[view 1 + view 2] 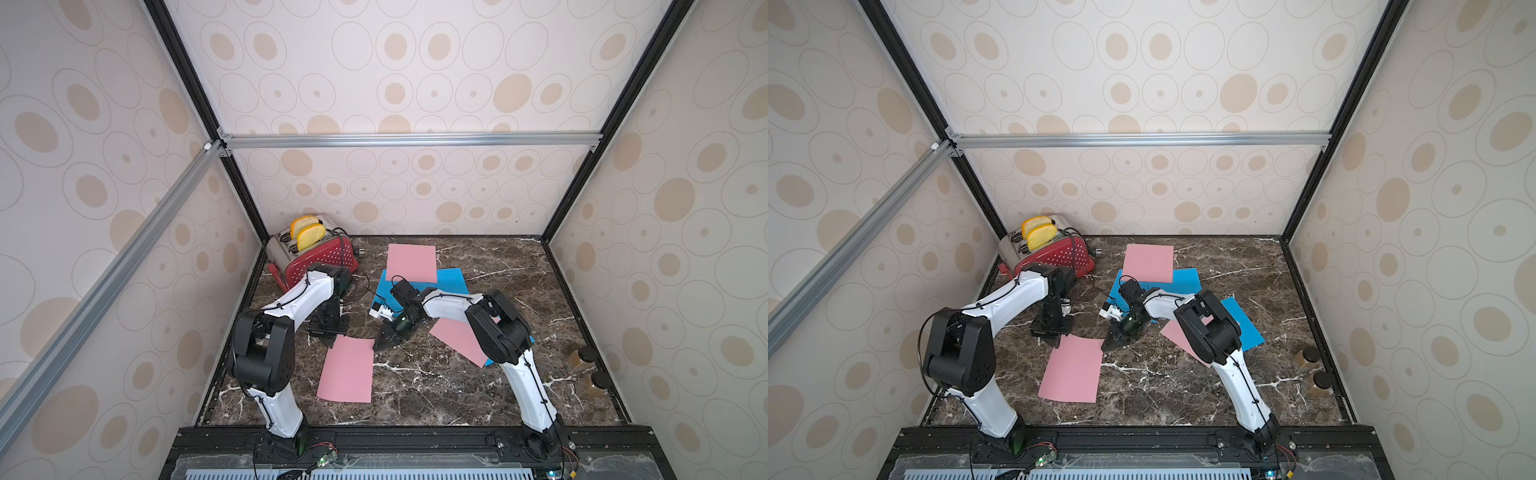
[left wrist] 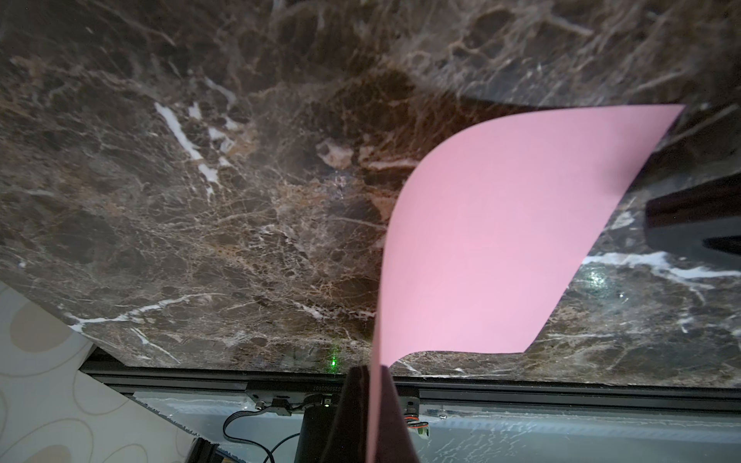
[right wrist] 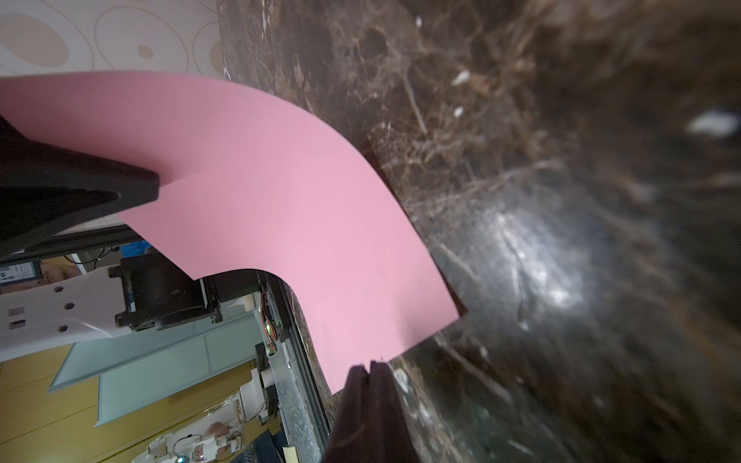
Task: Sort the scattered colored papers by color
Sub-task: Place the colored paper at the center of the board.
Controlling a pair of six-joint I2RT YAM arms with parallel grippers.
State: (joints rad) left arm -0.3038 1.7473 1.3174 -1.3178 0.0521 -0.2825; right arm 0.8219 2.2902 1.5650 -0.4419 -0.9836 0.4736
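A pink paper (image 1: 347, 370) lies near the front middle of the marble table. My left gripper (image 2: 371, 366) is shut on its far left corner (image 1: 330, 341), and the sheet curls up from the table there. The tips of my right gripper (image 3: 369, 364) are shut at the sheet's far right edge (image 1: 377, 347); I see no paper between them. A second pink paper (image 1: 411, 262) lies at the back on a blue paper (image 1: 449, 282). A third pink paper (image 1: 457, 338) lies on the right over another blue paper (image 1: 1241, 324), and my right arm partly covers both.
A red toaster (image 1: 316, 253) with two bread slices stands in the back left corner, close behind my left arm. Two brown jars (image 1: 582, 359) (image 1: 598, 384) stand by the right wall. The walls close in the table on three sides.
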